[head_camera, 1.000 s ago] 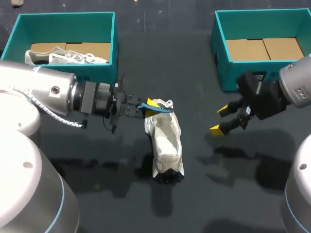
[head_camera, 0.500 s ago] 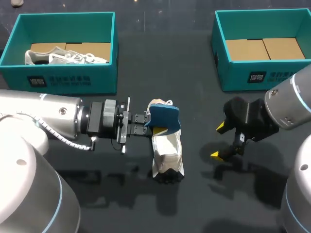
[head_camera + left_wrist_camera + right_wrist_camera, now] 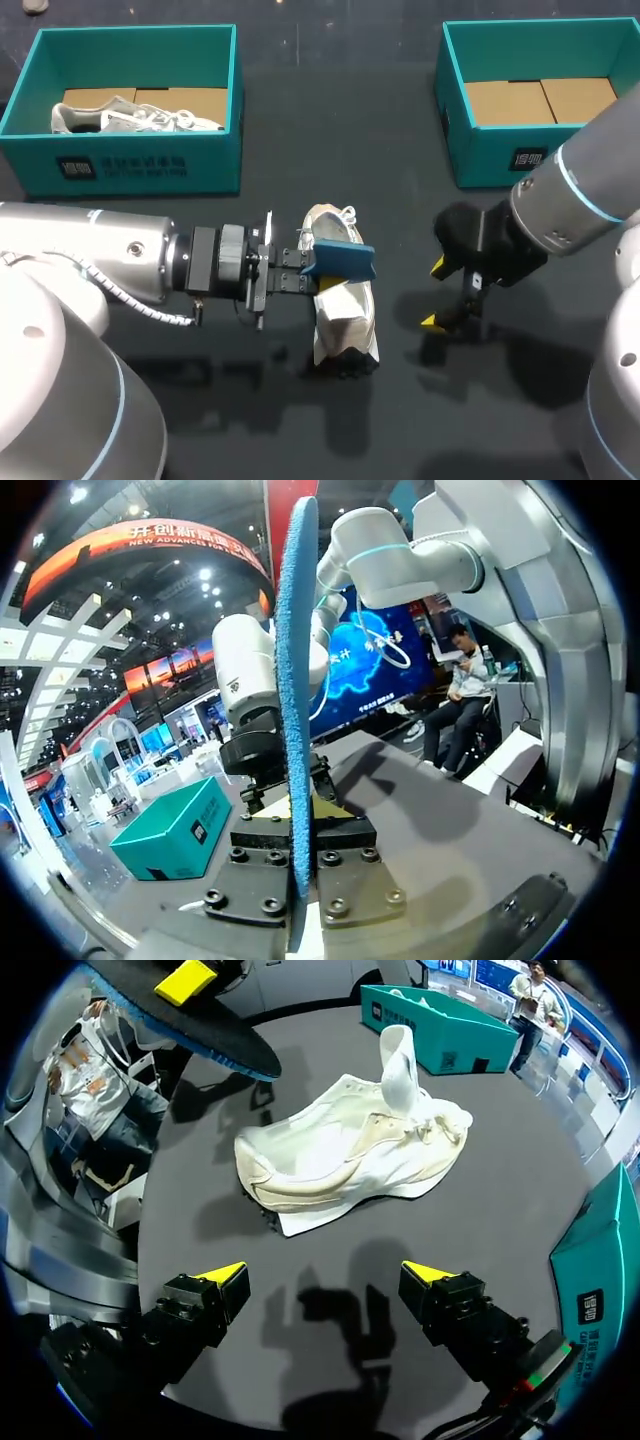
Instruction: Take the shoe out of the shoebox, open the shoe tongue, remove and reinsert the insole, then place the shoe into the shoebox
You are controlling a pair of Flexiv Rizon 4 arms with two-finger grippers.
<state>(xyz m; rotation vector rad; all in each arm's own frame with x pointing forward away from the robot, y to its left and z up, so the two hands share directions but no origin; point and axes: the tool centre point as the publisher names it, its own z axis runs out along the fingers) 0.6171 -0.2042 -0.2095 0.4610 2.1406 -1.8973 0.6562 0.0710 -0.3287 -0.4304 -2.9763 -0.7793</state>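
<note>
A white shoe (image 3: pixel 343 318) lies on the dark table; in the right wrist view the shoe (image 3: pixel 350 1150) rests on its sole with the tongue (image 3: pixel 400 1055) raised. My left gripper (image 3: pixel 303 271) is shut on a blue insole (image 3: pixel 342 261), held on edge just above the shoe's opening. In the left wrist view the insole (image 3: pixel 297 680) stands edge-on between the fingers of that gripper (image 3: pixel 298 815). My right gripper (image 3: pixel 434 295) hovers open to the right of the shoe, nothing between its fingers. In its own view the right gripper (image 3: pixel 323 1274) faces the shoe's side, with the held insole (image 3: pixel 200 1030) beyond.
A teal shoebox (image 3: pixel 130 165) at the back left holds another white shoe (image 3: pixel 130 118). A second teal shoebox (image 3: pixel 470 110) at the back right shows only its cardboard floor. Bare table lies between the boxes and in front of the shoe.
The left gripper has drawn the blue insole out of the shoe and carried it toward the near side. The right gripper has come nearer the shoe and lower, turning its fingers.
</note>
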